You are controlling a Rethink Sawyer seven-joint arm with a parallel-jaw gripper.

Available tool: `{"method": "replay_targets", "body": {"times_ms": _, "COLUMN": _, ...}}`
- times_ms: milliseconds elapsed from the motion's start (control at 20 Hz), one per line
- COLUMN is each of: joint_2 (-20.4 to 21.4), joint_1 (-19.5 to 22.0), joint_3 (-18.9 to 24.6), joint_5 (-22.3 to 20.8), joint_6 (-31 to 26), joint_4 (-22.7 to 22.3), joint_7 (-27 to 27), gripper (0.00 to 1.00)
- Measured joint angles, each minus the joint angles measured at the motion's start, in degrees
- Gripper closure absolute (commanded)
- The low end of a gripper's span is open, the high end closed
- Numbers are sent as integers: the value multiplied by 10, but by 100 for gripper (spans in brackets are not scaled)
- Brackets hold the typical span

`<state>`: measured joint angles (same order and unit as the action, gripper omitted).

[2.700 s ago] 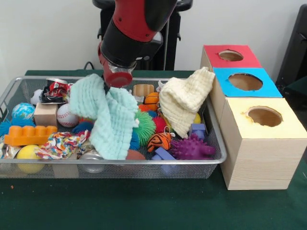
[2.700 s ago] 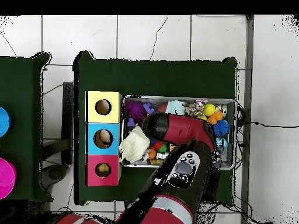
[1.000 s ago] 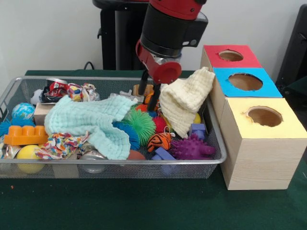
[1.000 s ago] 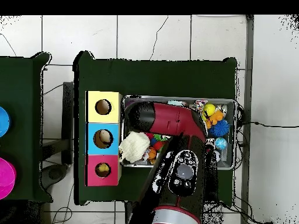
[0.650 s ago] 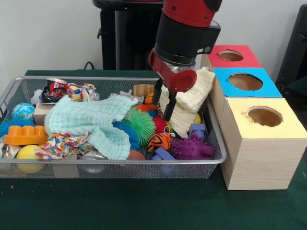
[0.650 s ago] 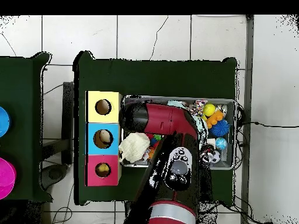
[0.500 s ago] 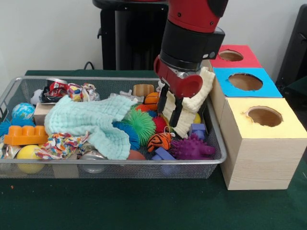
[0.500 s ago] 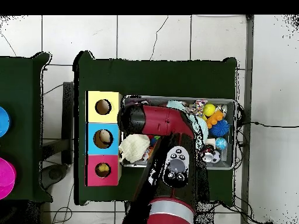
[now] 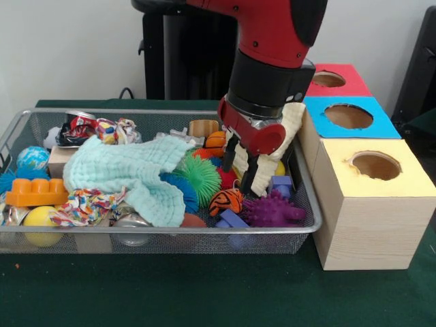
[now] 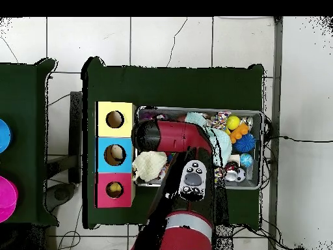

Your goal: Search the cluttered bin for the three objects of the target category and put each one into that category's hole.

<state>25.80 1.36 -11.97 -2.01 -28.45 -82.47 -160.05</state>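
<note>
While the red and black arm [image 9: 272,48] reaches down into the right part of the wire bin [image 9: 170,235], the pincer [image 9: 240,163] hangs with its two dark fingers [image 9: 249,174] spread apart, straddling the lower edge of the cream cloth [image 9: 289,129] that is draped over the bin's right end. The fingers hold nothing that shows; their tips sit just above a red spiky ball [image 9: 227,177] and close to the cloth.

Left of the pincer, a mint green cloth [image 9: 129,174] lies spread across the middle of the bin, with a green spiky ball [image 9: 203,178] at its right edge. Near the front wall lie an orange striped toy [image 9: 225,201] and a purple spiky toy [image 9: 271,210], with a blue block [image 9: 233,219] between them. At the bin's left end are an orange brick [image 9: 37,192], a yellow ball [image 9: 39,219], a globe-patterned ball [image 9: 33,158] and a wooden block [image 9: 63,161]; a crushed can [image 9: 78,128] rests at the far left corner.

Just right of the bin, on the green desk [image 9: 204,293], stands a row of three boxes with round holes: the yellow box [image 9: 371,204] nearest, the blue box [image 9: 351,117] behind it, and the red box [image 9: 327,79] farthest. From overhead, the arm [image 10: 175,140] covers much of the bin [image 10: 255,185], and the cream cloth [image 10: 149,166] shows beside the blue box [image 10: 114,155].
</note>
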Motion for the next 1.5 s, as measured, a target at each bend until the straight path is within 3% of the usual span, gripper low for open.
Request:
{"method": "replay_targets", "body": {"times_ms": 650, "joint_2": -51, "joint_1": 0, "joint_3": -1, "joint_5": -13, "joint_6": 46, "joint_4": 1, "joint_7": 0, "gripper": 0}}
{"method": "replay_targets", "body": {"times_ms": 1500, "joint_2": -48, "joint_1": 4, "joint_3": 7, "joint_5": -12, "joint_6": 46, "joint_4": 0, "joint_7": 0, "gripper": 0}}
